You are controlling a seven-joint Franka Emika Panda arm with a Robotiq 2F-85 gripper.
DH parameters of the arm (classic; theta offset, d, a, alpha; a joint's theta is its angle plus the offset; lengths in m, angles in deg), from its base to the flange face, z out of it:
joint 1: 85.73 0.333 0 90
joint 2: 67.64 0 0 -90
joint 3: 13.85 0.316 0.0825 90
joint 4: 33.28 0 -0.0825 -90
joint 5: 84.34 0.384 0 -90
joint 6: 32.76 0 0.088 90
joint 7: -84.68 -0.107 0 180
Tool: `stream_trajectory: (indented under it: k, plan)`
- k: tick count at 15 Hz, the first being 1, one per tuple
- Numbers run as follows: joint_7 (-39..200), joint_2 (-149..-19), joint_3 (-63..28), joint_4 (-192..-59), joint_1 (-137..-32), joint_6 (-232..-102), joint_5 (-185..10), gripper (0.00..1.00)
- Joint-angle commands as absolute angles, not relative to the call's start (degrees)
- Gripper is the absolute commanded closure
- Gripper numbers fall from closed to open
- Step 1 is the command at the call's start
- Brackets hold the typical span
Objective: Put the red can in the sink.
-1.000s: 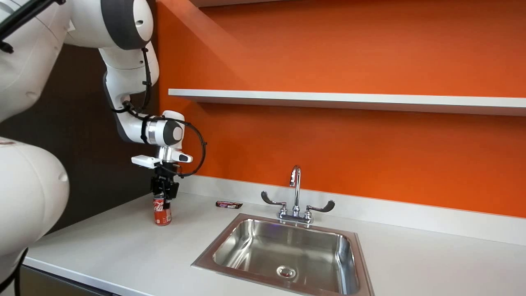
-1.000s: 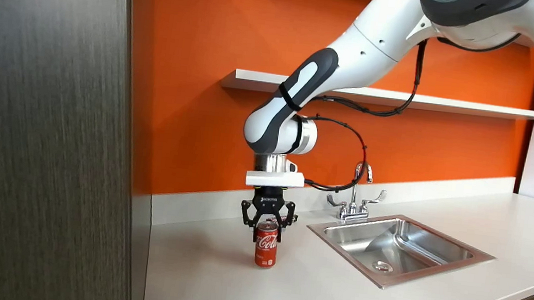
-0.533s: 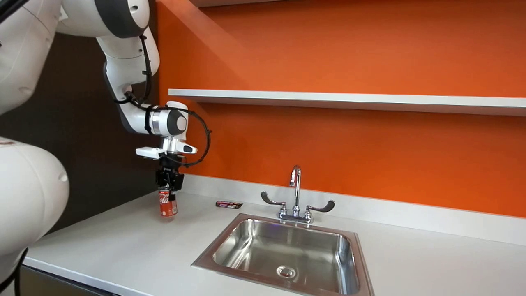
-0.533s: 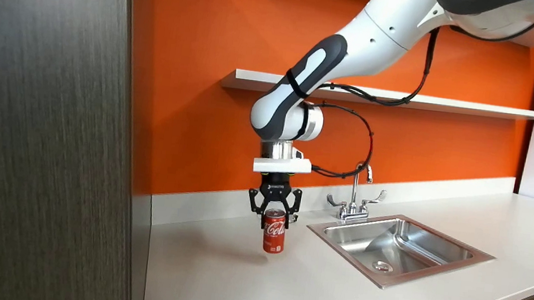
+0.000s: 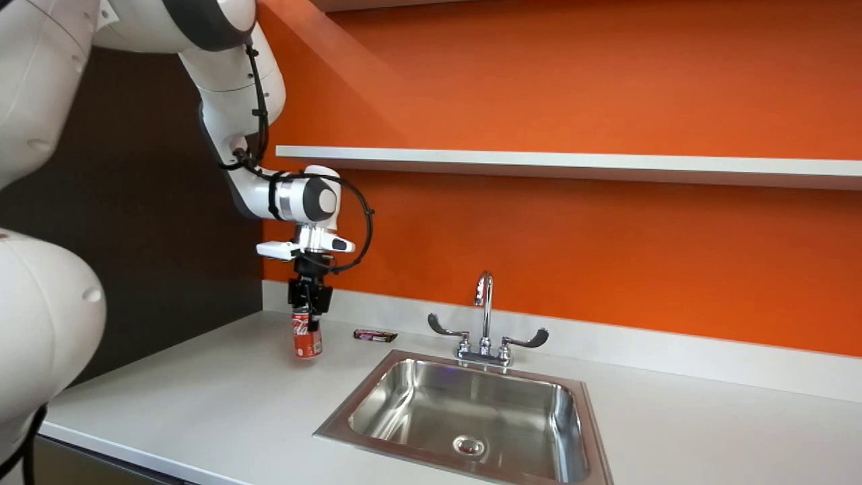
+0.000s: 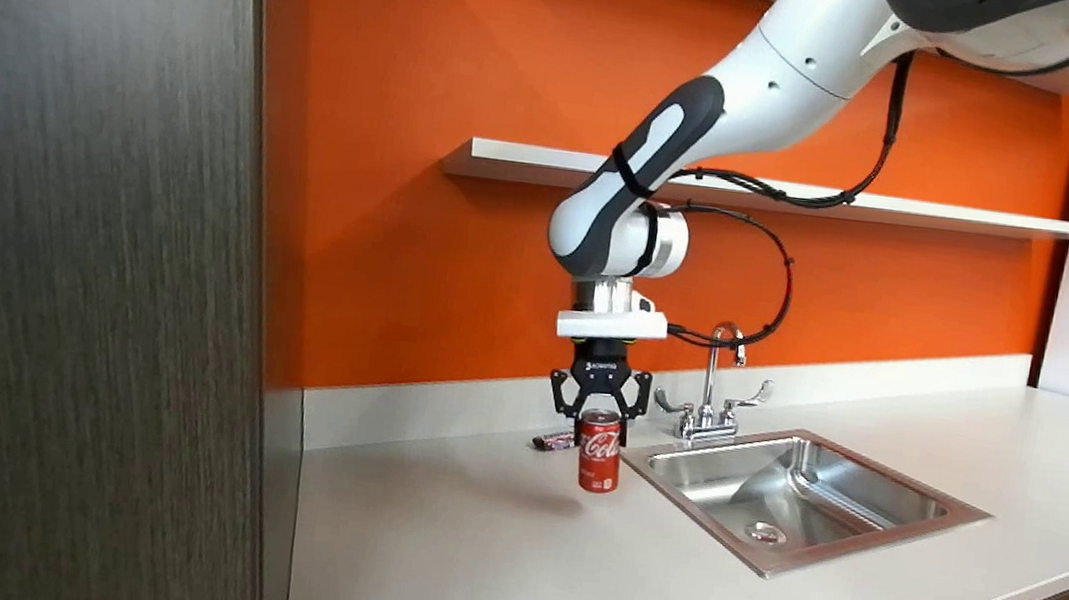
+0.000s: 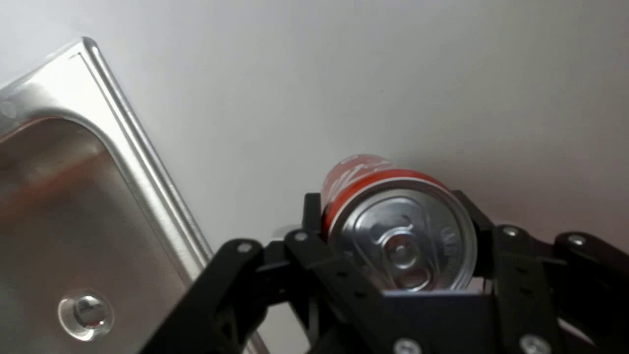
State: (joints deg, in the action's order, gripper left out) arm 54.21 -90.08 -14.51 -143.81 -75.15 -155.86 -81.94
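Observation:
The red can point(image 5: 307, 342) hangs upright just above the counter, left of the sink, and also shows in an exterior view point(image 6: 598, 468). My gripper point(image 6: 600, 436) points down and is shut on the can's upper part, one finger on each side. In the wrist view the gripper point(image 7: 393, 211) spans the can point(image 7: 403, 236), whose silvery top faces the camera. The steel sink point(image 5: 366, 391) lies to the right of the can, and its rim also shows in an exterior view point(image 6: 870, 538). In the wrist view the sink's rim point(image 7: 152, 182) is at the left, with the round drain point(image 7: 86, 314).
A chrome faucet point(image 5: 487, 323) with two handles stands at the sink's rear edge. A small wrapped packet point(image 5: 375, 335) lies on the counter near the back wall, behind the can. A white shelf point(image 5: 566, 162) runs along the orange wall. A dark panel point(image 6: 87, 249) borders the counter.
One second ago the gripped can was on the counter. It has been lifted a little, then carried sideways towards the sink. The sink and packet have not moved.

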Motion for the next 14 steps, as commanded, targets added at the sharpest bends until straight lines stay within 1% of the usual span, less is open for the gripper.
stream_trajectory:
  k: [1, 9, 14]
  plan:
    - [57.10, -87.27, -15.46, -147.35, -79.20, -156.05, -79.52, 0.62]
    - [63.39, -85.72, -19.87, -153.58, -88.97, -158.22, -72.56, 0.62]
    - [67.42, -87.24, -22.23, -154.11, -94.16, -159.22, -68.18, 0.62]
